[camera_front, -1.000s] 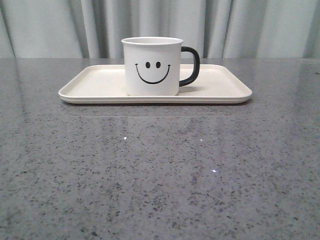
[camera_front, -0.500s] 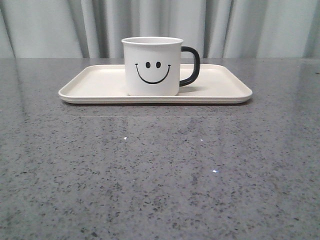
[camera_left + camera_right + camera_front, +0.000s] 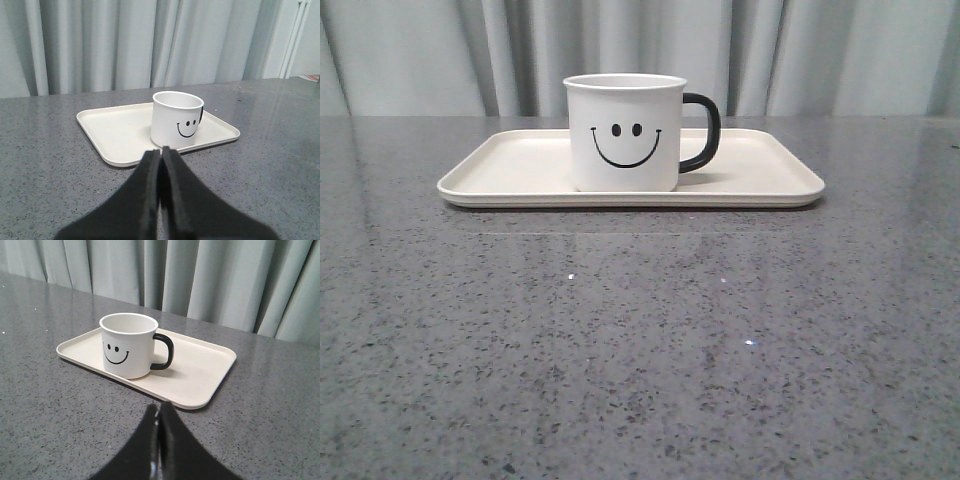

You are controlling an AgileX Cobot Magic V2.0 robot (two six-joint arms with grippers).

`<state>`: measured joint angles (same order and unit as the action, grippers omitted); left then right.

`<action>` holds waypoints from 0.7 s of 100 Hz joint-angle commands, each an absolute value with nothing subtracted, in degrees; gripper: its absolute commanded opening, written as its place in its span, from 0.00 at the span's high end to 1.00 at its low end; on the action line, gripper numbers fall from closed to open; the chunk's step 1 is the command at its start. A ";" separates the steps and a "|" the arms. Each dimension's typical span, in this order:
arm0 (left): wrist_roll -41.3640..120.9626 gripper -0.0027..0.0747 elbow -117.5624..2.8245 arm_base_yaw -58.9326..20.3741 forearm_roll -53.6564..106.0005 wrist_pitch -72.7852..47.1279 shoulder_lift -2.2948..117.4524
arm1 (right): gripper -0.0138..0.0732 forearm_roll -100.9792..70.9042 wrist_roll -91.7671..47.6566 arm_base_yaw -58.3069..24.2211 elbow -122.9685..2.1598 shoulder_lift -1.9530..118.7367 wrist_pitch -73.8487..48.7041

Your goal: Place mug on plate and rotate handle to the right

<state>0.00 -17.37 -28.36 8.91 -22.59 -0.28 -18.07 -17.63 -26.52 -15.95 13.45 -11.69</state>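
The white mug with a black smiley face stands upright on the cream plate, near its middle. Its black handle points to the right in the front view. The mug and plate also show in the left wrist view, and the mug, handle and plate in the right wrist view. My left gripper is shut and empty, back from the plate's near edge. My right gripper is shut and empty, well back from the plate's rim. Neither gripper shows in the front view.
The plate lies on a grey speckled stone table. Pale grey curtains hang behind the table's far edge.
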 commanded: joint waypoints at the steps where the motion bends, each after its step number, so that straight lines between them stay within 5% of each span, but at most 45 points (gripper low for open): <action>1: 0.00 0.99 -18.45 -28.74 9.10 -17.82 -2.06 | 0.92 -18.44 -17.58 -26.23 -17.36 13.84 -6.82; 31: 0.00 0.99 -11.05 -24.73 5.06 -2.32 -2.06 | 0.92 -18.44 -17.58 -26.23 -17.36 13.84 -6.82; 70: 0.00 0.99 -5.13 -5.30 2.52 -0.86 -2.06 | 0.92 -18.44 -17.58 -26.23 -17.36 13.84 -6.82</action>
